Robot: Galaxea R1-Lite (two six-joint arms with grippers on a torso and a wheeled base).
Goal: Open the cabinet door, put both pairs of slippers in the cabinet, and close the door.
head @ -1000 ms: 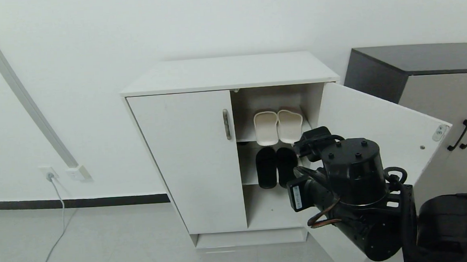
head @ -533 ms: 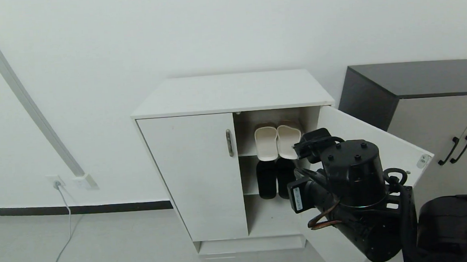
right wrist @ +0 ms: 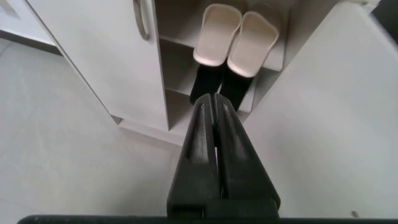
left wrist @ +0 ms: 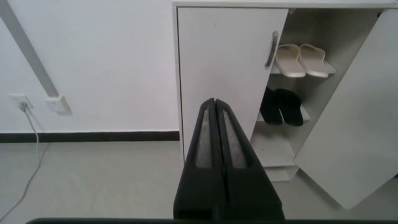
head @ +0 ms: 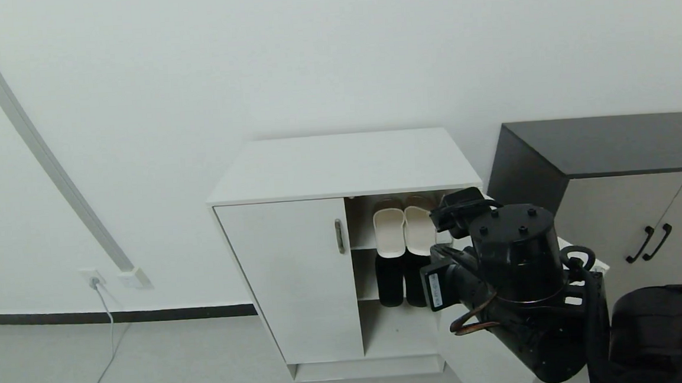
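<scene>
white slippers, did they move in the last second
No. The white slippers still sit on the top shelf, right of the handle. The whole view shifted, so the camera moved, not them.

Closed right claw (right wrist: 215,98) before the open cabinet (right wrist: 87,56), white slippers (right wrist: 250,37) shelved above the black slippers (right wrist: 202,84)

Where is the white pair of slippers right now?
In the head view, the white slippers sit on the upper shelf in the open right half of the cabinet, directly above the black slippers, just right of the closed left door.
</scene>
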